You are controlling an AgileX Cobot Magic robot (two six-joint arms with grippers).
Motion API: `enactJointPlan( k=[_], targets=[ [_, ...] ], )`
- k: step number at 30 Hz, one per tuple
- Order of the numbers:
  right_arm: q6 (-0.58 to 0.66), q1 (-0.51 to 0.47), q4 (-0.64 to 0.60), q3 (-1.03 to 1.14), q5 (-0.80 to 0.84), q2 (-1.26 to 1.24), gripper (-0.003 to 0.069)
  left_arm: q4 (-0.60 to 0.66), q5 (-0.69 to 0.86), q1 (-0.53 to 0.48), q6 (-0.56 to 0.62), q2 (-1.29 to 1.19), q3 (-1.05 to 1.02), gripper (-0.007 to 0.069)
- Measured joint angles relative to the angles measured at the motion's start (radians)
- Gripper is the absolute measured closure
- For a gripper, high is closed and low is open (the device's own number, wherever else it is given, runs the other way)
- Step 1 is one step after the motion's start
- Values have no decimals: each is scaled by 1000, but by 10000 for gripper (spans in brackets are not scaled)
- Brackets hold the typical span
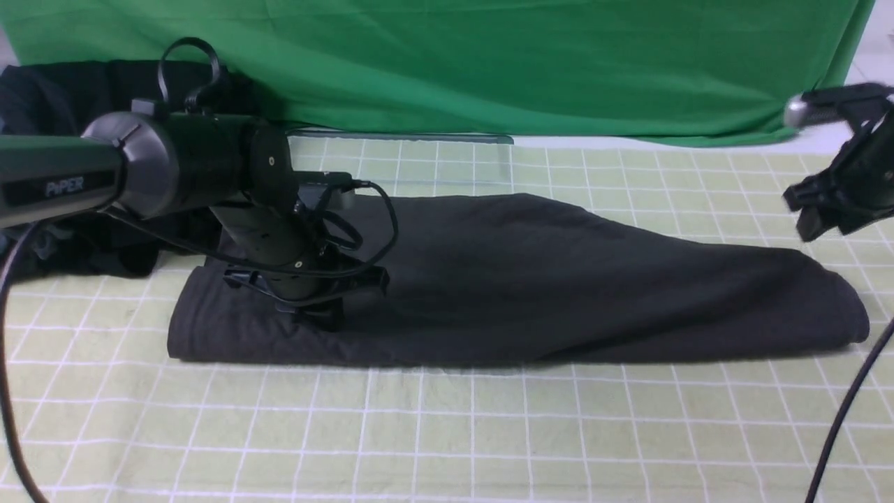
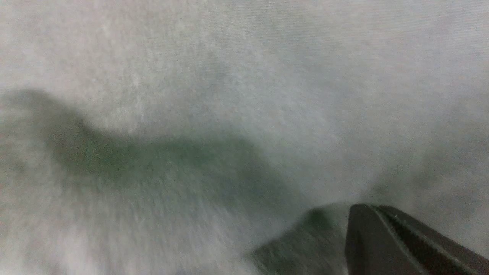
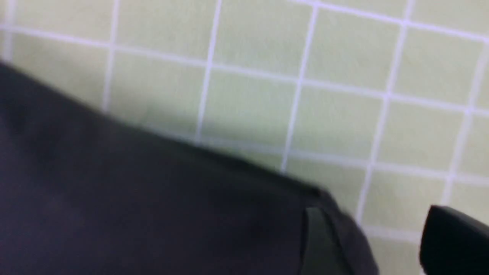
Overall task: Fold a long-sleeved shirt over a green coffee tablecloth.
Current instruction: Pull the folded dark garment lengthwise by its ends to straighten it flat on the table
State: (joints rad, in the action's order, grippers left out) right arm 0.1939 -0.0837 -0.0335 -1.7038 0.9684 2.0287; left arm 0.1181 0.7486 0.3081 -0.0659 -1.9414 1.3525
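The long-sleeved shirt (image 1: 531, 279) lies folded in a long band on the green coffee tablecloth (image 1: 447, 433).
In the front view I see it across the middle of the frame. My left gripper (image 1: 318, 318), left of centre, presses down on it with fingers (image 2: 382, 236) closed; if cloth is pinched between them I cannot tell. My right gripper (image 1: 814, 209), at the upper right edge, hangs above the shirt's right end, its fingers (image 3: 324, 244) apart, holding nothing.
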Motion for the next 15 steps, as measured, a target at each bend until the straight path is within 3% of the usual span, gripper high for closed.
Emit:
enactJointPlan(
  k=[6,8,10,12,15],
  targets=[
    [-32,-38,8,21,153,-80,376,-29,-1,0,-18,91,-2,627],
    [-45,-69,8,52,169,-83,346,-72,-1,0,-38,97,-2,627],
    [-47,-112,-15,107,164,-76,242,-139,-9,0,-82,77,-20,627],
    [-37,-135,-56,130,150,-64,190,-161,-16,-2,-111,59,-34,627],
    [-9,-143,-134,157,105,-30,149,-173,-20,-12,-138,13,-43,627]
  ],
)
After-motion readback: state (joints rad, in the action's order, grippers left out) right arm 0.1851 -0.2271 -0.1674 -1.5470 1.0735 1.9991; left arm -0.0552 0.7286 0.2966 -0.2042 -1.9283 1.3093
